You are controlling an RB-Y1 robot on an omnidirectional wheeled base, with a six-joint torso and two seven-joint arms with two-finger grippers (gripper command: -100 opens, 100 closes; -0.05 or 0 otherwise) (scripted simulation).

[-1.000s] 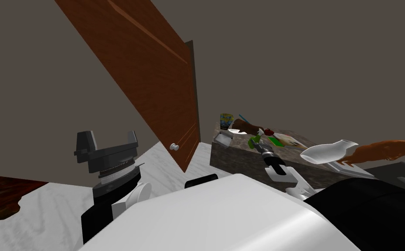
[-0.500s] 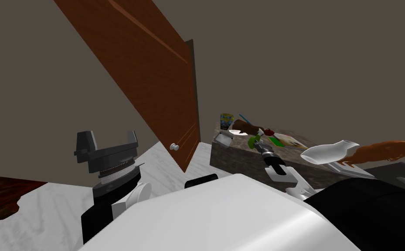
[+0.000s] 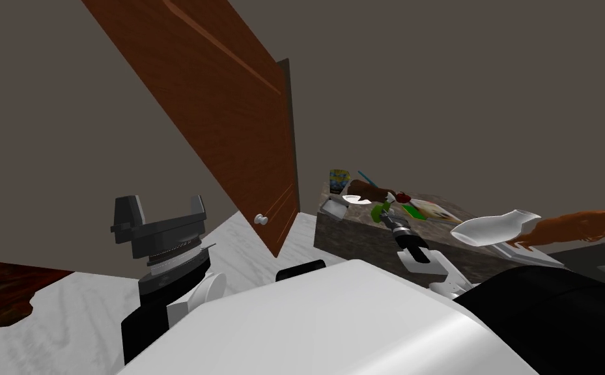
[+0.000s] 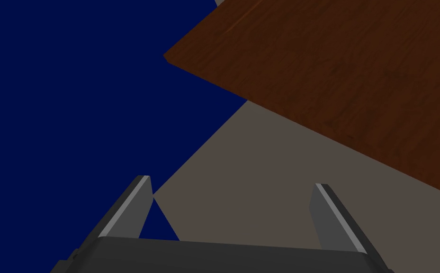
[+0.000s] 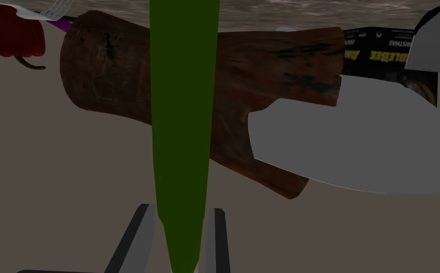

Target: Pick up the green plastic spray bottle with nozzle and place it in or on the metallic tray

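The green spray bottle is on a cluttered stone counter ahead and to my right. My right gripper reaches over the counter's near edge to it. In the right wrist view the bottle runs as a long green shape out from between the fingers, which press its sides, so the right gripper is shut on it. A grey tray lies at the counter's left corner, just left of the bottle. My left gripper is open and holds nothing; its dark wrist is raised at my left.
A brown log-like object lies just behind the bottle, a flat grey shape beside it. A red item, a black box and a patterned cup crowd the counter, with a white vase above its right side. A brown door stands open to its left.
My right gripper has closed on the green bottle and stayed nearly where it was. The left arm has not moved.
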